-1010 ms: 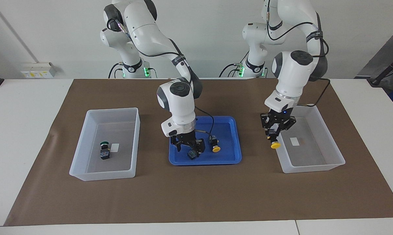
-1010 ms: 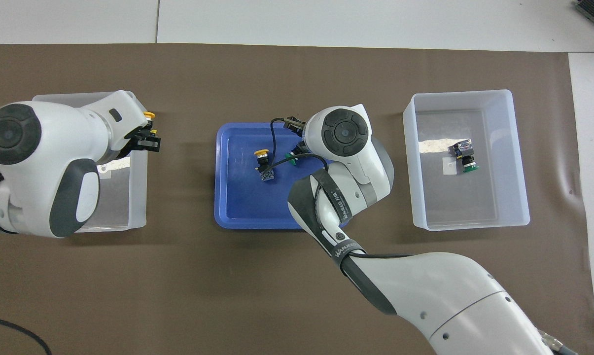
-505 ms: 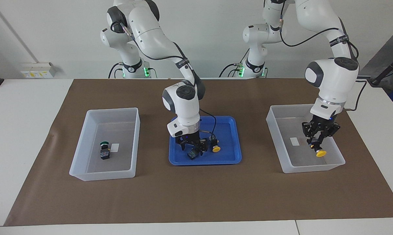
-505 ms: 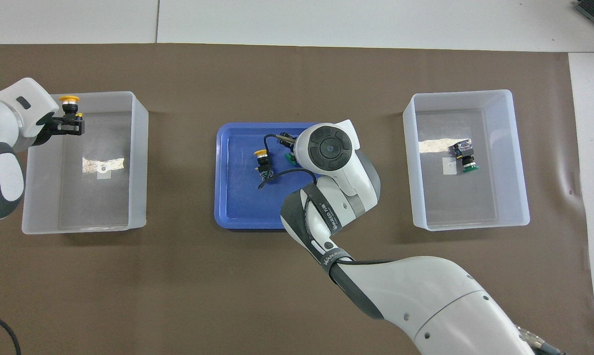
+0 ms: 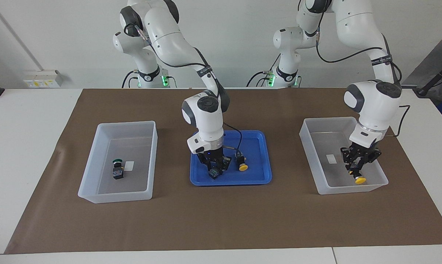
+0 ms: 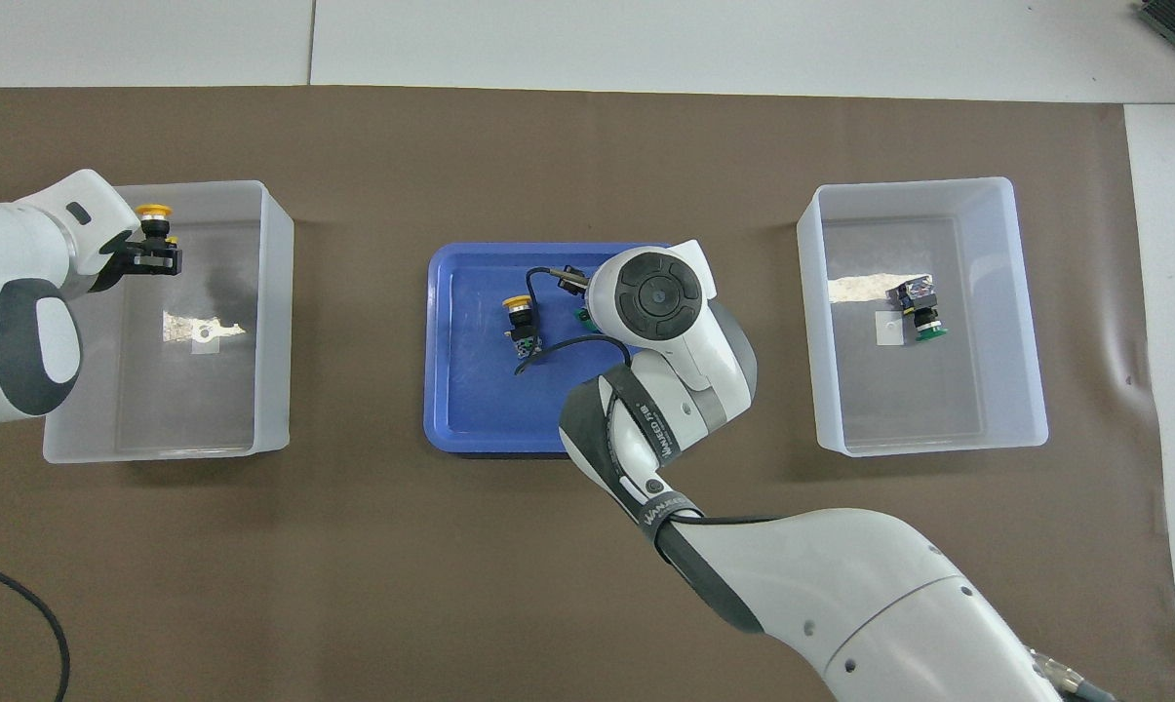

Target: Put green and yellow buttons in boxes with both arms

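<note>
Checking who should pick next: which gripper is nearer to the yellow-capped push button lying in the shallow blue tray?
Right. The right gripper is down in the blue tray beside that yellow-capped push button; the left gripper is inside the translucent white bin at the left arm's end.

Two translucent white bins (image 5: 96, 179) (image 5: 310, 161) flank one blue tray (image 5: 257, 161). Two yellow-capped push-buttons: one in the tray (image 5: 241, 164), one inside a bin (image 5: 359, 178). Two green-capped push-buttons: one in the tray (image 5: 214, 173), one in the other bin (image 5: 117, 168). Two robot arms.
</note>
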